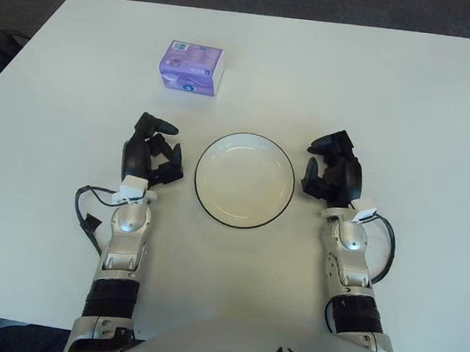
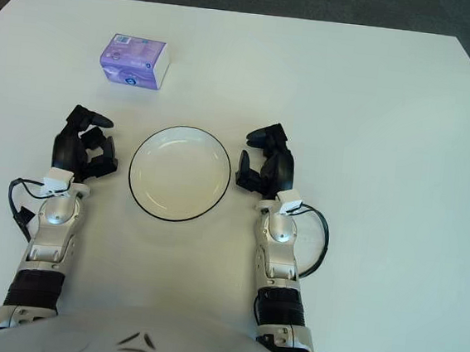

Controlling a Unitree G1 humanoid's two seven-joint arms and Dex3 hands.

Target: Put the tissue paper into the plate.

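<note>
1. Left hand (image 1: 152, 153) shows just left of the plate (image 1: 244, 180), fingers loosely curled, nothing held.
2. Right hand (image 1: 333, 170) shows just right of the plate, fingers loosely curled, nothing held.
3. White plate with dark rim sits between both hands on the white surface (image 1: 408, 109), nothing on it.
4. Purple tissue pack (image 1: 192, 67) lies farther back, left of plate, well apart from both hands.

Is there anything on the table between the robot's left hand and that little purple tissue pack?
Nothing: in both eye views only bare white table lies between the left hand and the purple tissue pack. The black-rimmed white plate sits off to the side.
</note>
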